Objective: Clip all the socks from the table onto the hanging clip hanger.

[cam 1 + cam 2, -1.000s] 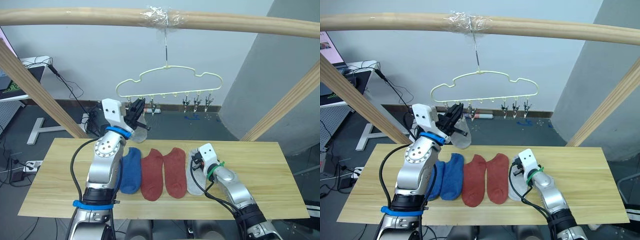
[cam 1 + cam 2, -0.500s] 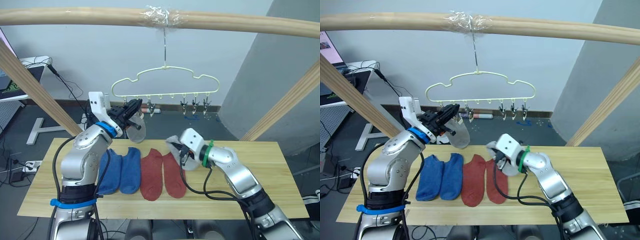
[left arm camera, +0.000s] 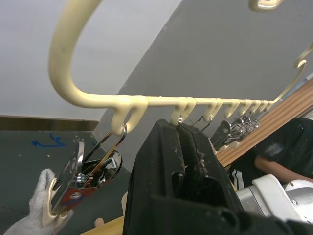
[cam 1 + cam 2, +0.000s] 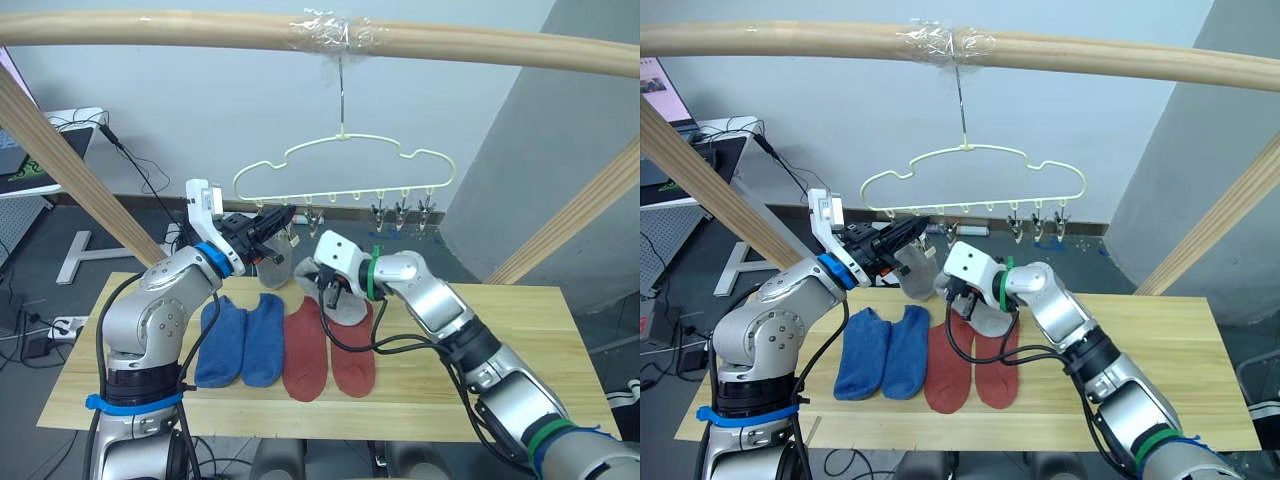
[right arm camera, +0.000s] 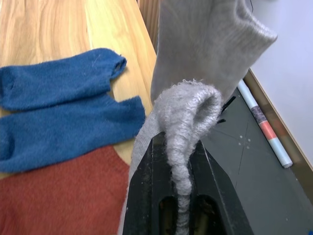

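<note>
Grey sock (image 5: 181, 147) pinched between right gripper (image 4: 327, 292) fingers, lifted above table (image 4: 520, 350), second grey sock (image 4: 272, 262) at 9 o'clock, already clipped to clip hanger (image 4: 345, 170). Left wrist view reveals left gripper (image 3: 182, 147) fingers pressed together under hanger bar. Blue socks (image 4: 243, 338), rust-red socks (image 4: 328, 360) flat on table.

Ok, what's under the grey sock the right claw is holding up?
Under the held grey sock lie the two rust-red socks flat on the table. Their upper ends are covered by it.
</note>
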You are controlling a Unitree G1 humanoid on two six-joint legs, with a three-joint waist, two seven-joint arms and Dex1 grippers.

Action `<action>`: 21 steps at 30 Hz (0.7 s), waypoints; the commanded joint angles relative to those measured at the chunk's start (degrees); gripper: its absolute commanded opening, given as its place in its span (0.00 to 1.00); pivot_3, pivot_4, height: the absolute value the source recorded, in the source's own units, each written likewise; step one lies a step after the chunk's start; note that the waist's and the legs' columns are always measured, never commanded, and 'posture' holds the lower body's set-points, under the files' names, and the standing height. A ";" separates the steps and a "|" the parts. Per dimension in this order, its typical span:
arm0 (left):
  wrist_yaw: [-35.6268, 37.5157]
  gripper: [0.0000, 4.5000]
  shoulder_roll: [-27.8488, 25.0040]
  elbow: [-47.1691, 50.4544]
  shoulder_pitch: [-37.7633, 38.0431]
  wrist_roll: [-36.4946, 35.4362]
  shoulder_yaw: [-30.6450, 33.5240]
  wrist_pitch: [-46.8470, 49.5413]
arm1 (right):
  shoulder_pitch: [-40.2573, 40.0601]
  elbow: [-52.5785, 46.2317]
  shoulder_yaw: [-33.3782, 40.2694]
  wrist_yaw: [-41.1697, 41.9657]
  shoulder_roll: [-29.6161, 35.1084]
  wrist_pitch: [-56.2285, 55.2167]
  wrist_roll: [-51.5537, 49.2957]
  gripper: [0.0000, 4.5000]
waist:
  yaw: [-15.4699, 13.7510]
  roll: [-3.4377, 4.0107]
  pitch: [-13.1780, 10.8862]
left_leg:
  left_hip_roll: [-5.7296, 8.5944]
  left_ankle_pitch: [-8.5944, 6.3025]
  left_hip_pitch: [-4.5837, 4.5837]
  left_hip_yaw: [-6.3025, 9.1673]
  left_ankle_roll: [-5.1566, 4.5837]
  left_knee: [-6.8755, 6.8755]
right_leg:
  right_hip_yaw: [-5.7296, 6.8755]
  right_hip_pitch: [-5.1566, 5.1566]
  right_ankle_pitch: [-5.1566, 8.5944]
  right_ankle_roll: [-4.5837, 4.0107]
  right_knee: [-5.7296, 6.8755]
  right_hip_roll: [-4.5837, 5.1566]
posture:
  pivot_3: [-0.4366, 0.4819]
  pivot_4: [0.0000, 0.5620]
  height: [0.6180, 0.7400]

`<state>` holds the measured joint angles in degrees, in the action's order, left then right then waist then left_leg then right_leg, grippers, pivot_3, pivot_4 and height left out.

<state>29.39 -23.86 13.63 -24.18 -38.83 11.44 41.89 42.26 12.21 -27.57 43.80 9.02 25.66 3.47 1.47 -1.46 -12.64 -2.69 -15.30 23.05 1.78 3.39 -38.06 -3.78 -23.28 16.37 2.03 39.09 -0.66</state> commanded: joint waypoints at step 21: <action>1.28 0.00 -0.89 3.11 2.92 2.56 -1.78 -4.70 | 6.98 -0.23 3.69 -0.68 -4.17 -1.36 -1.07 0.01 | 0.04 0.01 0.00 | 0.00 0.00 0.00 -0.01 0.00 0.00 | 0.00 -0.03 0.00 -0.01 0.04 0.03 | 0.54 0.37 0.71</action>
<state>30.01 -23.91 15.26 -21.63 -36.91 10.19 38.24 47.45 13.83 -25.76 43.42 5.66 25.12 3.37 1.50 -1.46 -12.64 -2.70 -15.31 23.05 1.78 3.39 -38.06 -3.78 -23.30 16.37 2.03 39.14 -0.63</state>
